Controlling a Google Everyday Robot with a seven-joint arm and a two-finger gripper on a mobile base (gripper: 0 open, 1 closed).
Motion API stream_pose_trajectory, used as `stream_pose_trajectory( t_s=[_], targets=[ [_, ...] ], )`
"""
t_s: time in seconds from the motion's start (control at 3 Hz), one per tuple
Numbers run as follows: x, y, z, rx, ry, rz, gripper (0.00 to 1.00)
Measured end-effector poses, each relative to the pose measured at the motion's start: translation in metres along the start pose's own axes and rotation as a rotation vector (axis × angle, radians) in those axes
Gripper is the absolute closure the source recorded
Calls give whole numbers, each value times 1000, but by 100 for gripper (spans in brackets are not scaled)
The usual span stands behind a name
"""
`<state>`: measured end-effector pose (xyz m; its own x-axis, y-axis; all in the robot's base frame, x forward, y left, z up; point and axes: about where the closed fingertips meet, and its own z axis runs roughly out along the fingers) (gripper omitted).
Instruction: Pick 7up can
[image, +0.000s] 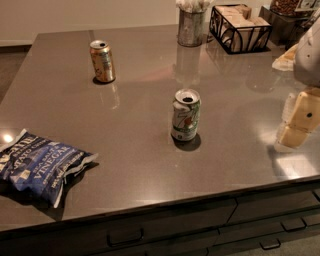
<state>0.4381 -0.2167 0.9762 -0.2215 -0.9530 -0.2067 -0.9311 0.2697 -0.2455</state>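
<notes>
Chip bag (42, 167) lies nearest, at left. Midway across the counter (135, 165) the 7up can (186, 115) stands upright, untouched. The gripper (299, 120) hovers well to its right, and it is fully open. This looks like the approach step, and next it must reach left.

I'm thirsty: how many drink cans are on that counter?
2. The green and white can stands in the middle of the counter; the gold can stands further back, left. The end effector is at the view's right edge, touching neither. None seems hidden.
</notes>
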Motion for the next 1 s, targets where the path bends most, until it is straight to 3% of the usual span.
stream_pose_trajectory(
  t_s=[0.67,1.0],
  targets=[
    [-11,-5,8,20,-23,32,0],
    [-35,-8,26,21,-81,48,0]
  ],
)
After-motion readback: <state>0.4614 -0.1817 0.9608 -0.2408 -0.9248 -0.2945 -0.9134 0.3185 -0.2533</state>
